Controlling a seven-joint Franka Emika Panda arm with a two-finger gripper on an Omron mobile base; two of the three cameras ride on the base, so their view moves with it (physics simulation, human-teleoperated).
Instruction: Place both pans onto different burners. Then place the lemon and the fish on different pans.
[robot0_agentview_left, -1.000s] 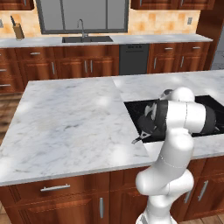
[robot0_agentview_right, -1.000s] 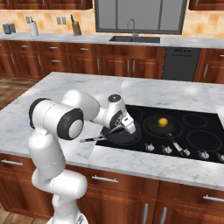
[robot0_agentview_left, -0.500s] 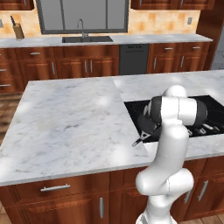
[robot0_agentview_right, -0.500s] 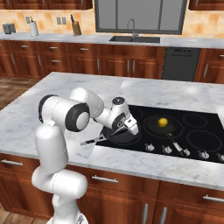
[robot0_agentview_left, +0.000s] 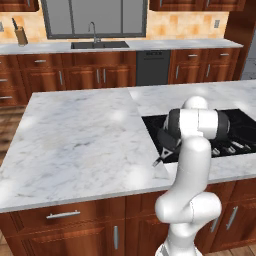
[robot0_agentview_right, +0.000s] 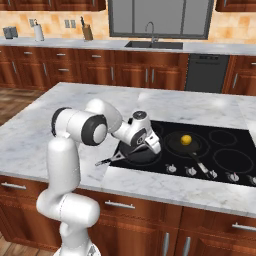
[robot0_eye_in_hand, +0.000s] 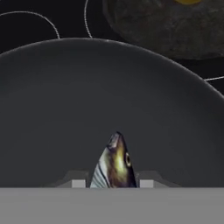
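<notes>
The gripper (robot0_agentview_right: 150, 145) hangs low over the near pan (robot0_agentview_right: 134, 152), which sits on the left end of the cooktop (robot0_agentview_right: 235, 165) with its handle reaching out over the bench (robot0_agentview_right: 60, 107). In the hand view the fish (robot0_eye_in_hand: 114, 165) pokes head-first from between the two fingertips (robot0_eye_in_hand: 78, 182), its head just above the pan floor. The jaws stand narrow, set against the fish's flanks, so it looks held rather than dropped, though whether the grip is slackening cannot be told from here. Holding it this low makes sense: a release from just above the floor would let the fish settle flat instead of bouncing over the rim.

The lemon (robot0_agentview_right: 186, 139) lies in the second pan (robot0_agentview_right: 184, 145), right of the near pan on another burner, so both pans are placed and the two foods are kept apart as the task asks. What seems left is letting the fish go and lifting clear.
</notes>
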